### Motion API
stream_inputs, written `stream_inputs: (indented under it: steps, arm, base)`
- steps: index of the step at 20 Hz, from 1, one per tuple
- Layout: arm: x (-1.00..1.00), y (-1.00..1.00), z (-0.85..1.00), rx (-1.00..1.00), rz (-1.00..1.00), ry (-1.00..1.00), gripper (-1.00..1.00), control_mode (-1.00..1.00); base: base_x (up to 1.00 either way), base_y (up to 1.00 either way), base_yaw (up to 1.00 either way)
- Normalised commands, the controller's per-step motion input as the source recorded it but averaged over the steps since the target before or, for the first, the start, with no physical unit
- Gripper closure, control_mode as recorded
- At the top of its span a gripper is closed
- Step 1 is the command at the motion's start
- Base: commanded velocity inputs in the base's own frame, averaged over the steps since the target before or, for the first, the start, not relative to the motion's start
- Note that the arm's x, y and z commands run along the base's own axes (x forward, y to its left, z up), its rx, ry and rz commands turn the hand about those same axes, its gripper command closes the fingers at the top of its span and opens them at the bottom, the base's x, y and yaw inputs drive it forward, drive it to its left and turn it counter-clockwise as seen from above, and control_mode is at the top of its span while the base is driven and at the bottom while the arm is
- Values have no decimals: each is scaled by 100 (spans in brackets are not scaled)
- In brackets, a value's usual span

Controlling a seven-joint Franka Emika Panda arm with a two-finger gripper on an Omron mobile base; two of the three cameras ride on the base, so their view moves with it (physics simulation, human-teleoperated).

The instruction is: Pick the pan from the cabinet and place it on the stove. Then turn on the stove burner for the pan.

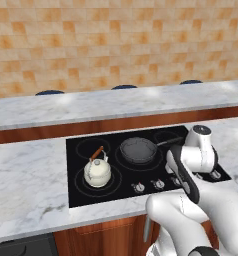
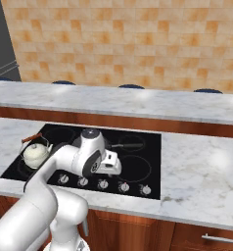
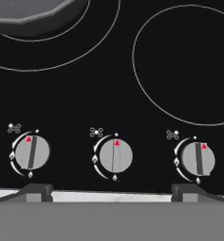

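The dark grey pan [image 1: 138,150] sits on a rear-centre ring of the black stove [image 1: 81,195], its handle [image 2: 129,145] pointing right. In the hand view the pan's rim [image 3: 34,14] curves across the top left. My gripper [image 3: 113,192] hangs open over the stove's front edge. Its fingertips [image 3: 36,192] stand wide apart, in line with the middle knob [image 3: 116,156] of three silver knobs. Nothing is between the fingers, and they are clear of the knobs. The left knob [image 3: 32,153] and right knob [image 3: 198,158] lie further out. The cabinet is below the counter.
A white kettle [image 1: 97,171] with a brown handle stands on the front left ring. White marble counter [image 1: 26,185] flanks the stove on both sides. Behind it rises a raised marble ledge [image 1: 116,102] with dark stool tops beyond. A large unoccupied ring [image 3: 189,61] lies right of the pan.
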Motion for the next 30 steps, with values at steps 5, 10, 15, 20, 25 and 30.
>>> stream_inputs:
  steps: [5, 10, 15, 20, 25, 30]
  arm:
    - [-4, -3, -20, 0, 1, 1, -100, -100]
    - [-3, 0, -24, 0, 2, 0, -100, -100]
    - [-7, 0, -23, 0, 1, 0, -100, -100]
    - [-2, 9, -20, 0, 2, 0, -100, -100]
    - [0, 28, -15, 0, 3, 0, -100, -100]
    - [-1, 20, -15, -1, 2, 0, -100, -100]
  base:
    - [0, 0, 0]
    - [0, 0, 0]
    - [0, 0, 0]
    - [0, 0, 0]
    - [0, 0, 0]
    - [0, 0, 0]
